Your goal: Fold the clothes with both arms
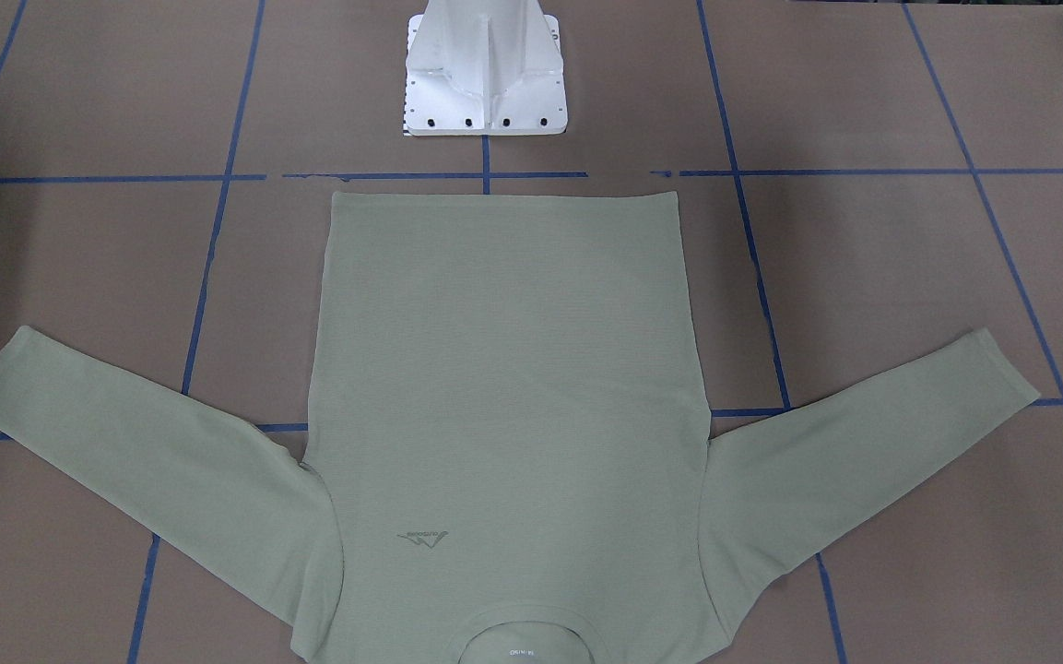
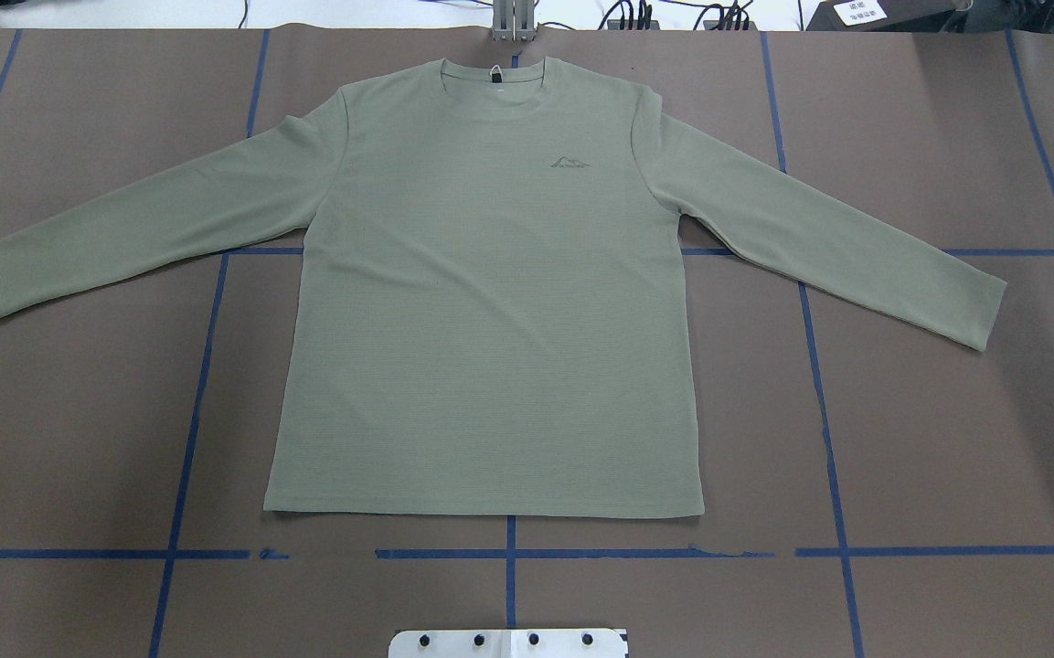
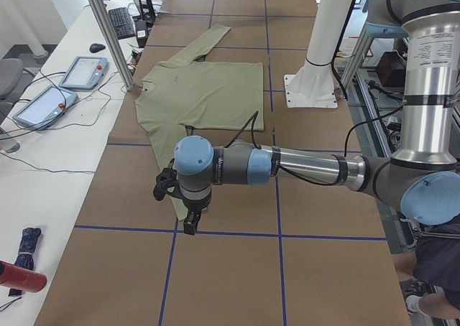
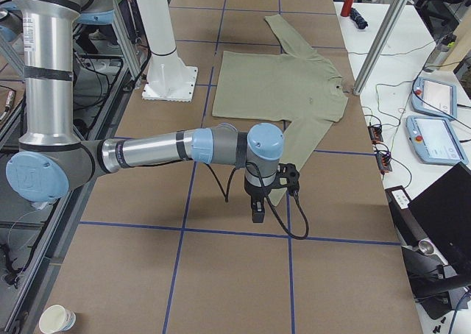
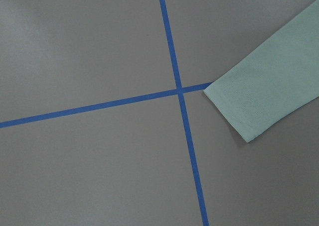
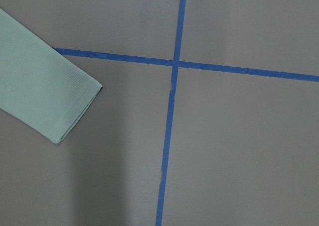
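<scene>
Overhead exterior is showing the shirt (image 2: 490, 302) lying flat, face up on the tabletop (image 2: 947, 439), hem toward the robot, sleeves spread wide; no fold is made yet. The left tool (image 3: 190, 224) is hanging near the left cuff (image 5: 259, 106) and the right tool (image 4: 257, 212) near the right cuff (image 6: 50, 101), neither holding cloth. How far either is gaping, I cannot tell. The first step seems to be starting: each tool is needing to descend, pinch its cuff and carry the sleeve inward.
</scene>
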`<state>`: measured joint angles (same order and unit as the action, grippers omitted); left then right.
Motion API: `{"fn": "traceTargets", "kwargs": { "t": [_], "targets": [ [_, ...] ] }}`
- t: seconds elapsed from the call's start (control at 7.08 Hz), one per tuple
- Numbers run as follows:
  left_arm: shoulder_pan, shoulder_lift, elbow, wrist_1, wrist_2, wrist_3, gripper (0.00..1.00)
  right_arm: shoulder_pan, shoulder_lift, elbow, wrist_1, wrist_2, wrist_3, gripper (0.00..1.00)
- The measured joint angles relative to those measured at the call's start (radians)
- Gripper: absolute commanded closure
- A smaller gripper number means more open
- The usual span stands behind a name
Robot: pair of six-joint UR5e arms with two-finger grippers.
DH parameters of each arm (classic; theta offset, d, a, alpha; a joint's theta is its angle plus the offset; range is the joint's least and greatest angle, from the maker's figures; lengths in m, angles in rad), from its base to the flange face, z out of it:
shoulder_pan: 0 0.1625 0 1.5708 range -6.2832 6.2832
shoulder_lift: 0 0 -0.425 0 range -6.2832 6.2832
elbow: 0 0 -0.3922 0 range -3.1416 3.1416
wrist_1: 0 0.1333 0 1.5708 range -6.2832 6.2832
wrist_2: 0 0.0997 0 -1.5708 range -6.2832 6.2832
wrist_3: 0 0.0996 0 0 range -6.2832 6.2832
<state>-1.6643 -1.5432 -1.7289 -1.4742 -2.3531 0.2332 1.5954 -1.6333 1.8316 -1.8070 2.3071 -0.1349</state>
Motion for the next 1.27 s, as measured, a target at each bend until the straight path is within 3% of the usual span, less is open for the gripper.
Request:
{"fn": "traceTargets", "kwargs": {
  "t": [0.56,0.85,0.99,1.27],
  "targets": [
    [0.002,-0.005,-0.034,0.0,0.02,0.0,0.0,0.0,0.011,0.006,0.001,0.0,-0.002,0.0],
    [0.004,-0.017,-0.057,-0.003,0.016,-0.005,0.0,0.0,0.021,0.022,0.092,0.001,0.001,0.0],
    [0.004,-0.034,-0.059,-0.029,0.015,-0.006,0.0,-0.001,0.02,0.021,0.169,0.011,0.002,0.0],
    [0.007,-0.09,0.027,-0.201,0.001,-0.007,0.0,-0.002,0.017,-0.032,0.245,0.098,0.002,0.0]
  ]
}}
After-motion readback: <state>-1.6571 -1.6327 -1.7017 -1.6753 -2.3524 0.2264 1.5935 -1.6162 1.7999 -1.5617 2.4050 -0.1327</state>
